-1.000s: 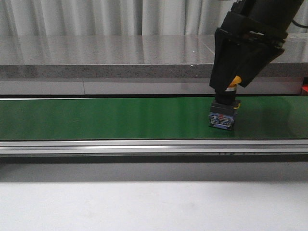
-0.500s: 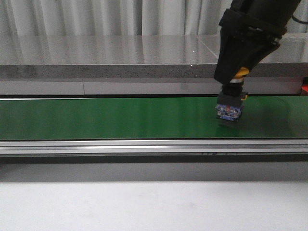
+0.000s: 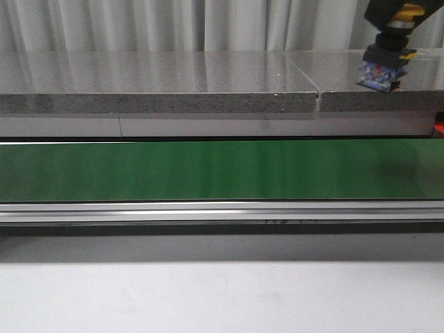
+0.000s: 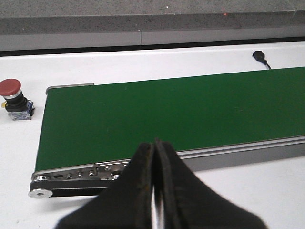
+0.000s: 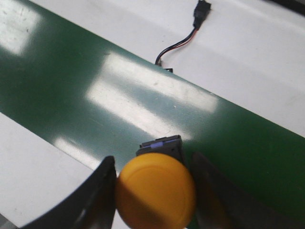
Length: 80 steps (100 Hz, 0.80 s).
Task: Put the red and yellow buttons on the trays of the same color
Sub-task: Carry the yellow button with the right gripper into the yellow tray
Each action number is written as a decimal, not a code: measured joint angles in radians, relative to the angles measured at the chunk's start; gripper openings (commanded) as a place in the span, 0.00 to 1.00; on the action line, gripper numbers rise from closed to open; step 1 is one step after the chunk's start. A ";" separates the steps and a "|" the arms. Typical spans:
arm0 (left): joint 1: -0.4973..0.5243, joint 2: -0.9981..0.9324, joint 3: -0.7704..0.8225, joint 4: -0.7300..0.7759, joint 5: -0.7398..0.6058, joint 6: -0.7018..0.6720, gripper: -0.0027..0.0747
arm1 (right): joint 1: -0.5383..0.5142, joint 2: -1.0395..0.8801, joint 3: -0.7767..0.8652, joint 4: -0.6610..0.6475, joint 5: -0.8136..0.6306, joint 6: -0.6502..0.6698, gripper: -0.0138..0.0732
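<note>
One yellow button [image 5: 155,189] sits clamped between my right gripper [image 5: 153,200] jaws, high over the green belt [image 3: 208,170] below, clear for carrying trayward. My left gripper [image 4: 156,191] is closed and empty; the red button [image 4: 11,90] waits well ahead, beside the belt.

The left tool [image 4: 156,191] has matte black, wedge-shaped fingers with scuffed, yellowish inner edges. The right tool [image 5: 155,191] has glossy black, broad, curved fingers.

Lab or factory test cell, green conveyor belt [image 3: 208,170], grey stone-look bench [image 3: 159,87], curtained backdrop [image 3: 173,24]
</note>
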 measured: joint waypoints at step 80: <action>0.000 0.000 0.000 0.000 0.000 0.000 0.01 | -0.546 -0.087 0.178 -0.206 -0.060 0.354 0.20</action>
